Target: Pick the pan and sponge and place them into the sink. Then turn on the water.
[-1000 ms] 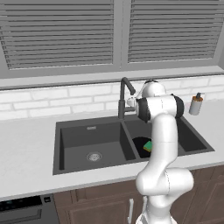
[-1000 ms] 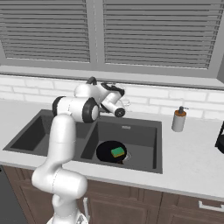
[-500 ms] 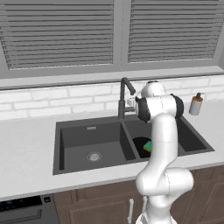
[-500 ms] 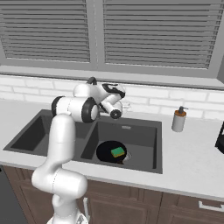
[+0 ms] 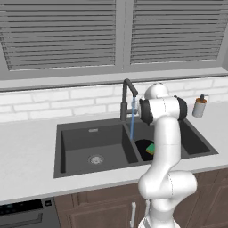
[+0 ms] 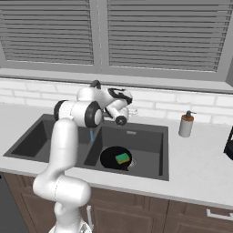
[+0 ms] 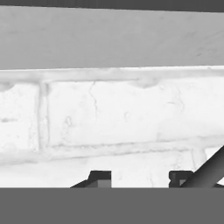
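The black pan point(image 6: 111, 157) lies flat in the right basin of the dark grey sink point(image 6: 150, 136), with the green sponge point(image 6: 122, 158) resting on it. In the left base view the pan point(image 5: 141, 147) and sponge point(image 5: 150, 148) peek out beside my arm. A thin blue stream of water point(image 5: 132, 118) falls from the dark gooseneck faucet point(image 5: 127, 94); the water point(image 6: 91, 134) also shows below my forearm. My gripper point(image 6: 131, 110) is behind the sink at the tiled wall, open with nothing between its fingertips point(image 7: 99, 177). A dark slanted bar point(image 7: 206, 169) lies just right of them.
A soap dispenser point(image 6: 185, 124) stands on the counter right of the sink, also seen as the dispenser point(image 5: 199, 106) near the wall. A dark object point(image 6: 229, 148) sits at the far right edge. White tiles and slatted window blinds close off the back.
A blue stream of water now runs from the faucet, where none showed before. The hand has shifted slightly by the wall. Pan and sponge have not moved.
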